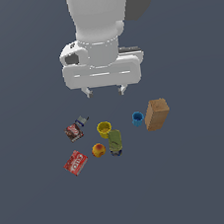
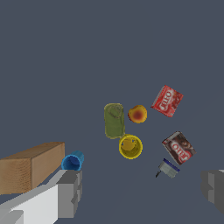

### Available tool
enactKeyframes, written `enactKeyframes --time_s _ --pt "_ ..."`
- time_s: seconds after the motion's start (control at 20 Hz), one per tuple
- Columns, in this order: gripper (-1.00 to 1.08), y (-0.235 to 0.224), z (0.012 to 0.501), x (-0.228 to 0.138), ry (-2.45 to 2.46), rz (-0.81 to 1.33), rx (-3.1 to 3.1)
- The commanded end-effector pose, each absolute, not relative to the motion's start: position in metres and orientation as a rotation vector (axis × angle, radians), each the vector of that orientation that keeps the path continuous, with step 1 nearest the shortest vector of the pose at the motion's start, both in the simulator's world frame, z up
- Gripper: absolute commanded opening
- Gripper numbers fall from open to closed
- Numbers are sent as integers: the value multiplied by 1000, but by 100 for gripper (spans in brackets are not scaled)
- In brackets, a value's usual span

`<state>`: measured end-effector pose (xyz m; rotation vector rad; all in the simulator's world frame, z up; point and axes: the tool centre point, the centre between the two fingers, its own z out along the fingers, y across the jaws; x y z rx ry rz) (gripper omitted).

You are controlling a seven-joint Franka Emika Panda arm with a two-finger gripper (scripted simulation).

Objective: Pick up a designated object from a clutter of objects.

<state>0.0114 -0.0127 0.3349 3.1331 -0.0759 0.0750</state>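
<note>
Hanging above the clutter, our tool (image 1: 104,91) is showing its two fingers spread wide apart, with nothing between them; in the wrist view one finger (image 2: 70,192) is sitting at one side of the frame and the other at the far edge, well separated. Below the tool on the dark tabletop (image 1: 192,183) we are seeing the yellow cup (image 1: 104,129) standing upright; touching it, or just beside it, the olive-green-topped can (image 1: 115,141) is standing upright, its lid facing up. The orange-red fruit (image 1: 99,150) is resting just beside the can, toward the exterior view's left; further that way the red flat box (image 1: 76,162) is lying flat, and the dark red packet (image 1: 74,132) is lying near it with a small grey-blue item (image 1: 82,120) just beside the packet. Toward the exterior view's right the blue cup (image 1: 137,118) is standing just beside the tan box (image 1: 156,114); we cannot tell whether these two are touching.
</note>
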Motion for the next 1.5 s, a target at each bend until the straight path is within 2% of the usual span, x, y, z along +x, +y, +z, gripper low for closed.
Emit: enactKeyframes --time_s 0.0,0.95,1.45 --pt "100 -13 335 11 -76 75 3133" --pt "100 -11 317 11 -106 19 3165" --pt "100 -9 259 30 -69 14 3157"
